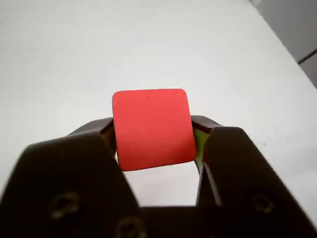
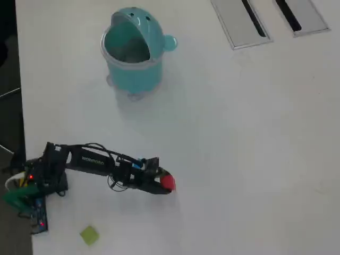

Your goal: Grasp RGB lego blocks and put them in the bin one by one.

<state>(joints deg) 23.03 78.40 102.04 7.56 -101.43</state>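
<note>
Now tool (image 1: 154,144) clamps red cube (image 1: 152,128) between jaws.

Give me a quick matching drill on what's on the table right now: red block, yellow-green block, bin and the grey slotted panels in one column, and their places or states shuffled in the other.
Things:
1. red block
2. yellow-green block
3. bin
4. grey slotted panels

Places or states, going by the overhead view:
A. set flat into the table at the top right
B. lying loose near the bottom edge, below the arm
C. clamped between the jaws of the gripper
D. standing at the upper left, lid swung open

Pairs: 1-C, 2-B, 3-D, 4-A
</note>
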